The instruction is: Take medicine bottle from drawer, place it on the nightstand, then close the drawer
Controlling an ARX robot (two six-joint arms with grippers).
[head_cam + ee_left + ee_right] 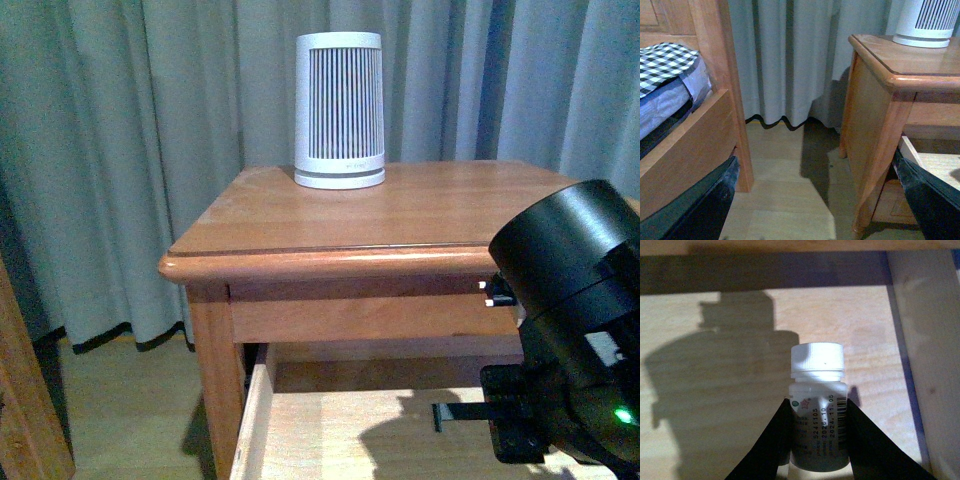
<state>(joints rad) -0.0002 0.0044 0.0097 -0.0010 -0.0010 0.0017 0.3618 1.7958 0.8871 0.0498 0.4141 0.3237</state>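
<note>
From left: the bed frame (695, 130) edges a bare strip of floor (780, 210) running back to the curtain (785, 60). There my left hand (815, 160) hangs spread wide, gripping nothing. Across that gap stands the nightstand (215, 330), its rounded worktop (440, 205) bare in front of 1 ribbed white cylinder (339, 110) near the back edge. Below the lip, the drawer (256, 420) is pulled out. Inside it, my right hand (819, 412) is clenched on the medicine bottle (817, 362), cap clear of the fingers. The bottle sits near 1 side wall, with open board on the other side.
</note>
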